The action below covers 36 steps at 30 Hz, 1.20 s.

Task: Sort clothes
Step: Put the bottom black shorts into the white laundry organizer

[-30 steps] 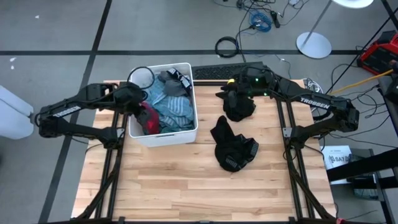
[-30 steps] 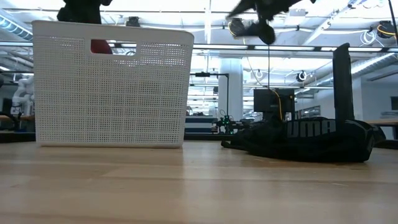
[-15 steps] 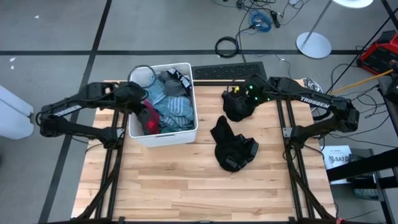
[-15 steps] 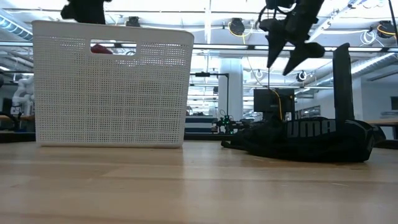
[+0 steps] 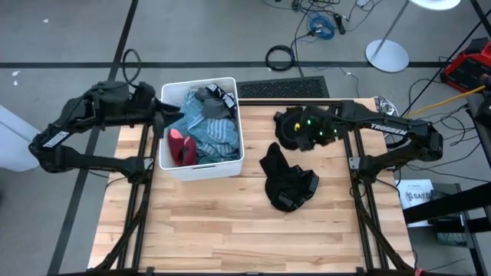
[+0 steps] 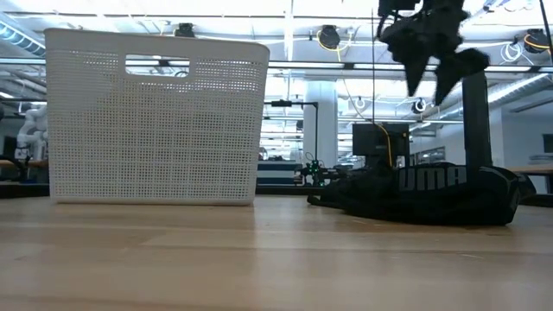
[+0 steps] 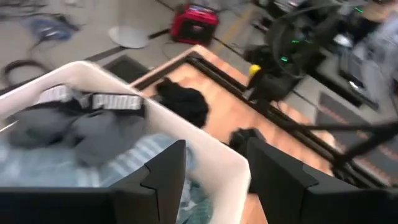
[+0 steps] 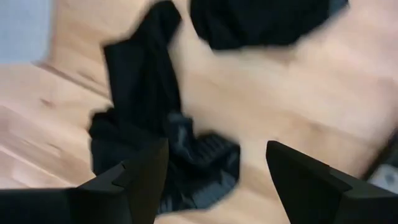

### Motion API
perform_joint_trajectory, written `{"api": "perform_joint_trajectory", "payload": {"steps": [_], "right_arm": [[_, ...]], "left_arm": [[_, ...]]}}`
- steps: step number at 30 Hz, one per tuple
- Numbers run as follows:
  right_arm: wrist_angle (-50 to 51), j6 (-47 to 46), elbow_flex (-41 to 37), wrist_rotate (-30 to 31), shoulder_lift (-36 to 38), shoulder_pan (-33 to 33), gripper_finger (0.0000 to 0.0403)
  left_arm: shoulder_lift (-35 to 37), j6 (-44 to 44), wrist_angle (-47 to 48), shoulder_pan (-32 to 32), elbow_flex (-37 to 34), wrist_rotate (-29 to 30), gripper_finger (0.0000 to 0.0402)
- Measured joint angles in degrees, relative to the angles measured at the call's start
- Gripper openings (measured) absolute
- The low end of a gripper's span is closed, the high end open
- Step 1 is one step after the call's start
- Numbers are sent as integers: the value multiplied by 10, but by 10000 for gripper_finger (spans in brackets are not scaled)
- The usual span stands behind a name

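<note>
Left pincer point(image 5: 159, 116) sits at the far-left rim of the white rectangular plastic bin point(image 5: 230, 162), jaws apart, nothing between them in its own wrist view. Inside the bin the pile is plain to see: a teal striped soft garment point(image 5: 211, 132), a dark grey fabric piece point(image 5: 205, 98) at the far end, and a red and magenta bit of cloth point(image 5: 180, 146) on the near-left side, right below that pincer.

Over on the right, the right pincer point(image 5: 318, 132) hangs above the counter point(image 5: 230, 230), fingers spread wide and empty in its wrist view. A black soft garment point(image 5: 290, 126) shows dark just left of it. It lies on the counter; what looks to dangle in the air in the low view is the right pincer itself. Nearer, mid-counter, lies a second crumpled black fabric garment point(image 5: 285, 182), its long axis running far-to-near.

So here is what matters: the bin's clothes lie right of and below the left pincer, well apart from the right arm. I judge the left arm the natural one to dip in next, with the red piece closest.
</note>
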<state>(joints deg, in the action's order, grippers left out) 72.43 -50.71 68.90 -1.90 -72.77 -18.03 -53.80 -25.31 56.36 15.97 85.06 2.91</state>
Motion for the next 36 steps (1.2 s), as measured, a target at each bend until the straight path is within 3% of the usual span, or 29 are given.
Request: {"api": "perform_joint_trajectory", "payload": {"steps": [8, 19, 25, 30, 33, 36], "right_arm": [[6, -186, -54, -13, 0, 145, 258], [-178, -474, -235, 11, 0, 291, 258], [-212, -564, -284, 64, 0, 352, 258], [-362, -568, -348, 104, 0, 383, 254], [-450, -584, -390, 132, 0, 398, 227], [-490, -570, -396, 140, 0, 413, 159]], "left_arm": [[-4, 36, 16, -16, -28, -21, 180], [-4, 72, -43, -77, -95, -59, 180], [-4, 47, -58, -101, -96, -59, 180], [-5, 46, -103, -107, -96, -58, 180], [-6, 43, -160, -110, -96, -58, 180], [-6, 20, -217, -113, -96, -58, 180]]}}
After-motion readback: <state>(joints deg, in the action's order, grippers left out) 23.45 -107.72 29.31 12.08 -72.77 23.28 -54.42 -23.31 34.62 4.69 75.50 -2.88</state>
